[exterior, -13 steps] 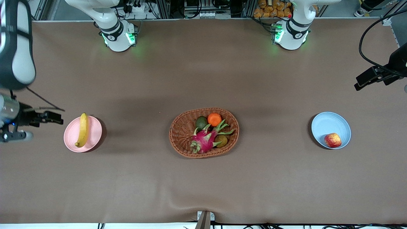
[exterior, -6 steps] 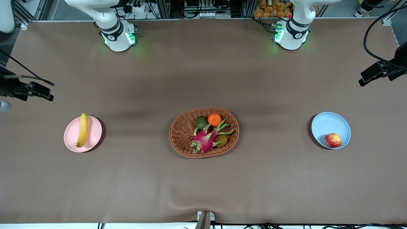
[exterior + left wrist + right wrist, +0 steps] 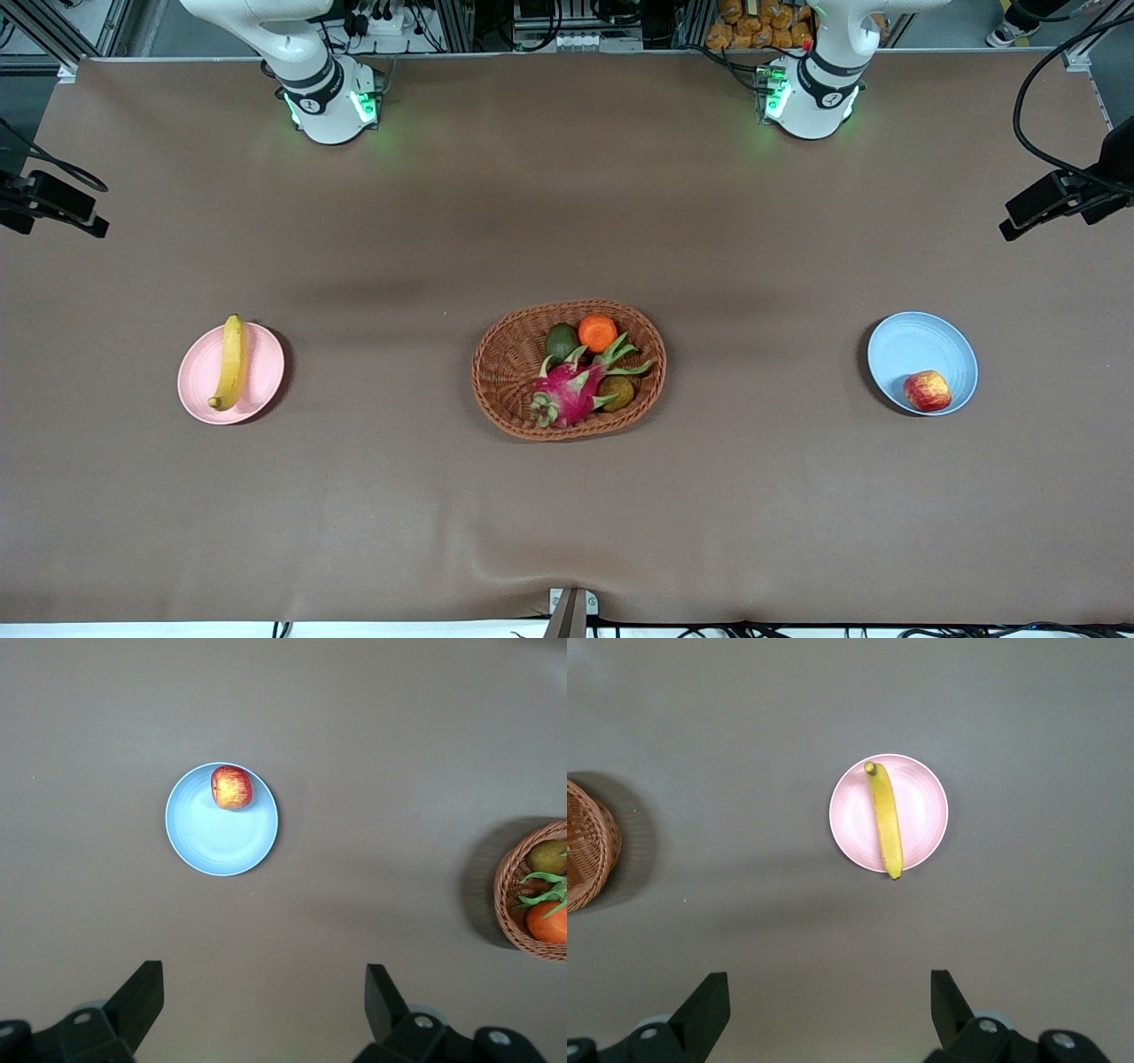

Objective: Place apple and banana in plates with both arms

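The banana [image 3: 230,361] lies across the pink plate [image 3: 264,377] toward the right arm's end of the table. It also shows in the right wrist view [image 3: 884,819] on that plate [image 3: 921,811]. The apple [image 3: 927,391] sits in the blue plate [image 3: 912,346], at the rim nearer the front camera, and shows in the left wrist view [image 3: 231,787] on that plate [image 3: 217,833]. My right gripper [image 3: 830,985] is open and empty, high over bare table beside the pink plate. My left gripper [image 3: 266,979] is open and empty, high over bare table beside the blue plate.
A brown wicker basket [image 3: 505,354] stands mid-table between the plates, holding a dragon fruit [image 3: 571,390], an orange [image 3: 598,332] and dark green fruits. The arms' dark hands show at the front view's edges, the right [image 3: 53,208] and the left [image 3: 1054,202].
The right arm has pulled up and away from the pink plate toward the robots' side, mostly out of the front view. The left arm shifted slightly, then held still. Banana and apple have not moved.
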{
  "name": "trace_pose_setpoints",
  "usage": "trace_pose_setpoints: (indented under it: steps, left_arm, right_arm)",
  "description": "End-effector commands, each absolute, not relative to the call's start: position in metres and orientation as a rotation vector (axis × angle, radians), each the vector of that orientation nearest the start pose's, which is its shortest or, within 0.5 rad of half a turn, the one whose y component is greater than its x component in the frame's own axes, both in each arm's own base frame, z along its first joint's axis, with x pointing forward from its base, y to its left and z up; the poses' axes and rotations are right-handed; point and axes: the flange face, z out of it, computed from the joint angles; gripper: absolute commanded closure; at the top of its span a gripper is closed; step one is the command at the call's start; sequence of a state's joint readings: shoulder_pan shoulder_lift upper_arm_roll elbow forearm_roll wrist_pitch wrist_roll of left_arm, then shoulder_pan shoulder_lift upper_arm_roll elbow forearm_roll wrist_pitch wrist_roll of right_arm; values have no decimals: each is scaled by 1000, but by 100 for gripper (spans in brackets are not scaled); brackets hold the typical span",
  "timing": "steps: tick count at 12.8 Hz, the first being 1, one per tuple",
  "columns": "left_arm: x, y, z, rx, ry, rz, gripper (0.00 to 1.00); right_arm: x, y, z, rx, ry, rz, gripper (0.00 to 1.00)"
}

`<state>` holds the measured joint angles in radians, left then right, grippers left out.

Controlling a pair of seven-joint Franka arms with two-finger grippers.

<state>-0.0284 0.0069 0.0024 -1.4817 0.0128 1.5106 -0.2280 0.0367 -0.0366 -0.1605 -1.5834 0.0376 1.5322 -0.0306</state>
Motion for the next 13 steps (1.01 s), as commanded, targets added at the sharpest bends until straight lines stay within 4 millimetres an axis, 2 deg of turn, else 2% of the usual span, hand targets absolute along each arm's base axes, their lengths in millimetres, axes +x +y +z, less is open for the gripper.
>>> trace_pose_setpoints:
  steps: [1,2,4,6,10,13]
  left_arm:
    - [543,-12,660,-3115,-289,-36,0]
    - [543,-14,660,-3116,-285,-36,0]
    - [543,-15,660,-3116,-282,-36,0]
    - [544,-17,659,-3116,-277,-34,0]
    - [543,-17,659,-3116,-275,-29,0]
    - [543,-19,659,-3117,-273,-29,0]
  right_arm:
    - [530,-68,642,-3114,152,12,0]
    - [531,-69,644,-3116,152,6,0]
    - [536,-70,662,-3122,145,-56,0]
    - [537,-72,665,-3146,42,-64,0]
    - [540,-77,654,-3145,27,-28,0]
    - [546,-77,632,-3145,24,13,0]
